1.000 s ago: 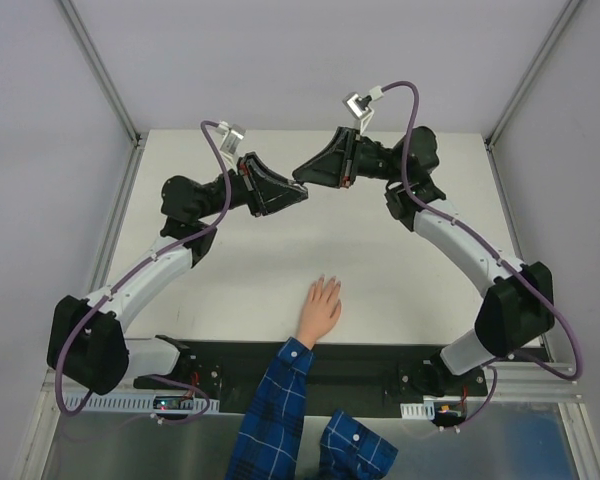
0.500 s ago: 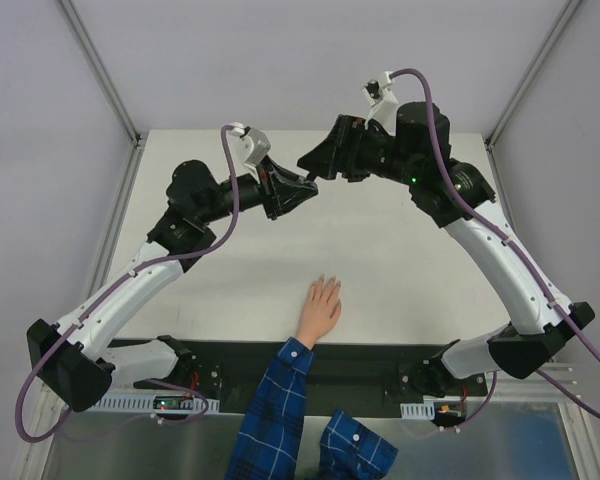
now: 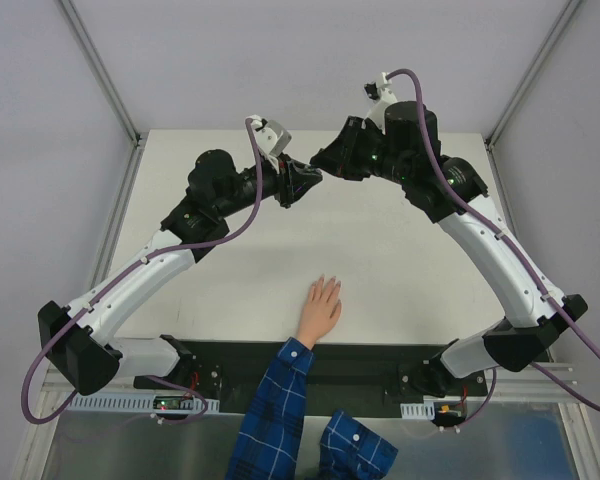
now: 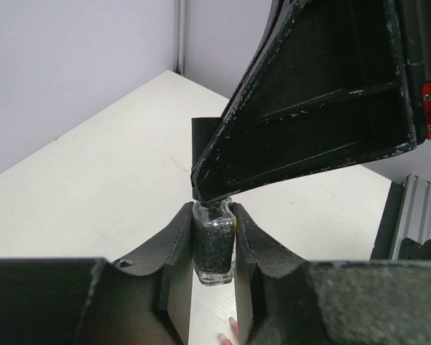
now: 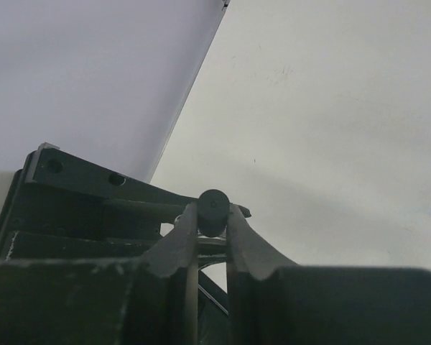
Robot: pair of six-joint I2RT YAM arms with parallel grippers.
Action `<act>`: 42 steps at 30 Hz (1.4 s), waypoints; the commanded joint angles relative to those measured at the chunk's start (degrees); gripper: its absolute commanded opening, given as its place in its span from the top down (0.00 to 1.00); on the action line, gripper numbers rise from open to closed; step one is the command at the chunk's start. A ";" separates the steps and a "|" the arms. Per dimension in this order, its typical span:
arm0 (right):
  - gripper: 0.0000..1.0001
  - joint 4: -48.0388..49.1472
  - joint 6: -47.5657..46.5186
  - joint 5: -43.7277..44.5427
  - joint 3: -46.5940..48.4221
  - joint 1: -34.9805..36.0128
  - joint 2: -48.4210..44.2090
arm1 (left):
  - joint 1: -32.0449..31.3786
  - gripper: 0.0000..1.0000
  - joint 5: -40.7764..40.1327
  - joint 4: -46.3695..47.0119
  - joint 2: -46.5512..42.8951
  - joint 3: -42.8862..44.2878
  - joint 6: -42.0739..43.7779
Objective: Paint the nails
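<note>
As left fingers (image 4: pixel 178 267) pinch, glittery bottle (image 4: pixel 214 249), cylindrical cap (image 5: pixel 212 208)

Top view looks down over the whole white bench (image 3: pixel 400 270). Wrist views peer close along black fingers (image 4: pixel 176 273), sharing the small dark glittery glass bottle (image 4: pixel 214 248).

No text is showing: the dark bottle (image 4: pixel 214 248) in the left gripper (image 4: pixel 213 217) and the black cap (image 5: pixel 212 204) in the right gripper (image 5: pixel 212 213) are bearing no readable label.
</note>
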 commanded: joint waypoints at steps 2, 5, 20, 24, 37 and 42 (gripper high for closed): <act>1.00 5.43 -2.80 -8.58 -2.42 -2.24 -1.71 | -0.36 1.00 3.50 6.35 -2.84 -0.27 -3.60; 1.00 19.71 -3.86 -26.01 -12.76 -7.41 -4.43 | 1.65 1.00 12.07 15.27 -4.42 -5.53 -12.43; 0.76 48.62 5.37 -46.88 -25.02 -11.39 -7.34 | 10.27 1.00 34.36 49.36 -2.31 -11.62 -40.03; 0.56 34.23 2.82 -37.83 -21.25 -11.21 -9.36 | 10.10 1.00 30.25 31.36 -5.82 -9.95 -25.78; 0.20 14.68 2.02 -10.30 -6.66 -2.69 -5.86 | 5.80 1.00 7.21 8.38 -10.22 -5.38 -5.64; 0.29 11.52 2.20 -8.54 -0.68 0.12 -2.16 | 3.95 1.00 4.75 6.98 -9.26 -3.80 -3.87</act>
